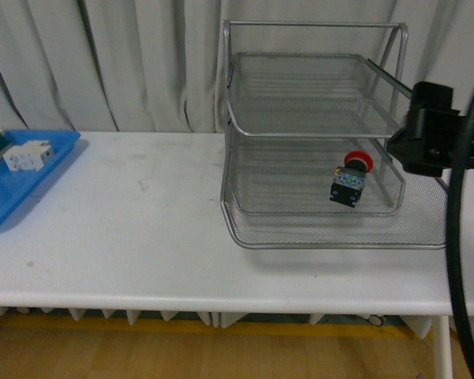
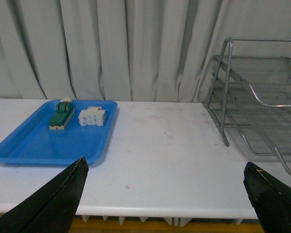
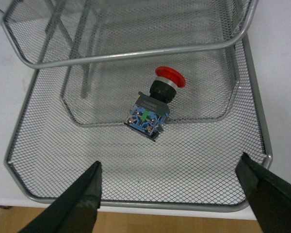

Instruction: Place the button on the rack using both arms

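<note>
The button (image 1: 350, 178) lay on its side in the bottom tier of the rack (image 1: 316, 142), red cap tilted up toward the back and its dark body, with blue terminal face showing, pointing toward the front edge. It rested on the mesh of the lowest tray, right of the tray's middle, touching nothing but the wire floor. The rack stood on the right half of the white table (image 1: 142, 229), in front of a pale curtain (image 1: 103, 63).

The right tool (image 3: 169, 189) hung above the front of that bottom tray, its two black fingers spread wide apart with nothing between them; the button sat clear of both, further in. The right arm (image 1: 430, 130) showed as a black block beside the rack's right side.

The left tool (image 2: 167, 194) was also spread wide and held nothing, held back in front of the table's near edge, facing the bare stretch between the rack and a blue tray (image 2: 39, 141). That tray lay at the table's left end, carrying a green-and-cream part (image 2: 61, 119) and a white block (image 2: 92, 117) side by side.
</note>
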